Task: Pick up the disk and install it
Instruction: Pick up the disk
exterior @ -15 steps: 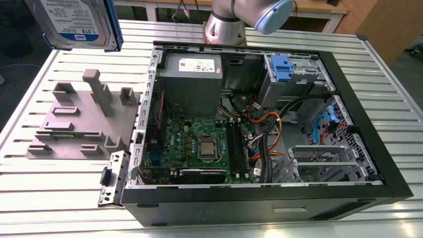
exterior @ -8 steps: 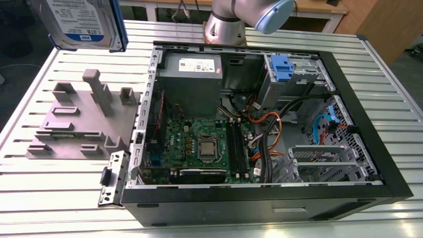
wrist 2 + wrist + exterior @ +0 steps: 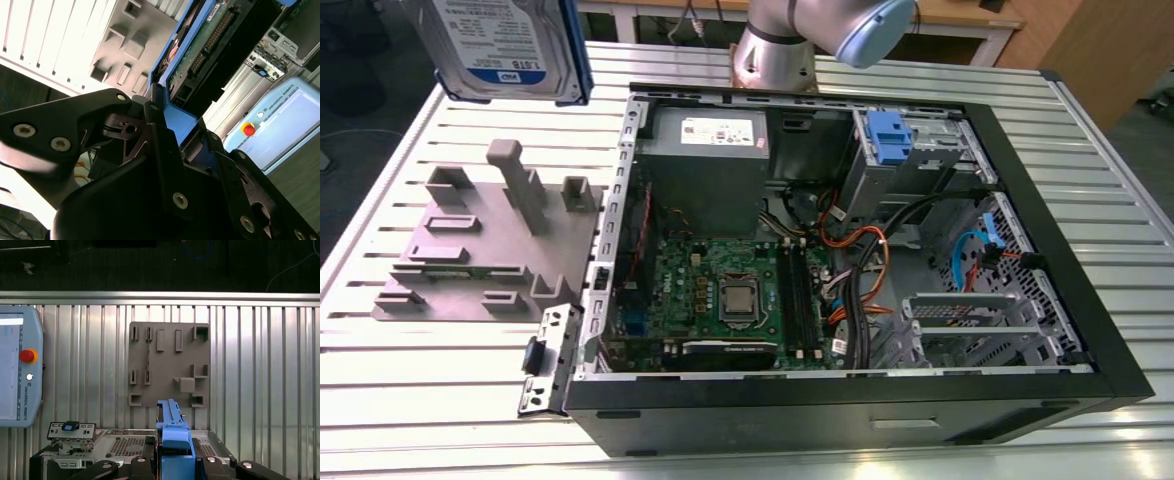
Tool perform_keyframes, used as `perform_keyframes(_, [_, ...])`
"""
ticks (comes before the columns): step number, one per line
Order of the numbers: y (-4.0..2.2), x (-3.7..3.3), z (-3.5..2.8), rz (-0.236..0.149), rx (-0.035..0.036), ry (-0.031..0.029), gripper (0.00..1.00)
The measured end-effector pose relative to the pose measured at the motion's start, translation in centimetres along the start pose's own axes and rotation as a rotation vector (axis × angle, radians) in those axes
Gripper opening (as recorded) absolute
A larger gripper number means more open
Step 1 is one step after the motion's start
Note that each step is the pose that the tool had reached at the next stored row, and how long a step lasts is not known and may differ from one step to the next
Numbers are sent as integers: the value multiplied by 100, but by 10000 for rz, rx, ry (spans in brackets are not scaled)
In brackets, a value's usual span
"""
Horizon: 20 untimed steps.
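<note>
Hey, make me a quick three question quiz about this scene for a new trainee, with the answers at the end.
1. True or false: the disk is seated inside the computer case.
2. What are the jaws of the gripper shut on? A) a cable B) the disk's blue carrier C) nothing
3. Fill in: the grey fixture plate lies on the table to the exterior view's ____ of the case.
Key: 1 false, it is held up in the air; 2 B; 3 left.
</note>
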State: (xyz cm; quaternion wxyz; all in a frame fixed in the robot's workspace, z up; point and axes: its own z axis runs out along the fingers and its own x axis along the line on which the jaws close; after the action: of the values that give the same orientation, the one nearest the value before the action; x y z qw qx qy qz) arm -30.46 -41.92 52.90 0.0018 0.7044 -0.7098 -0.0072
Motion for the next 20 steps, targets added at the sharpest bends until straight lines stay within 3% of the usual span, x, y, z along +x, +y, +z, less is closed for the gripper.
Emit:
perform_keyframes(9, [-115,-1,-2,0,-1,1,36])
perform_keyframes(20, [-142,-1,-2,0,0,0,36])
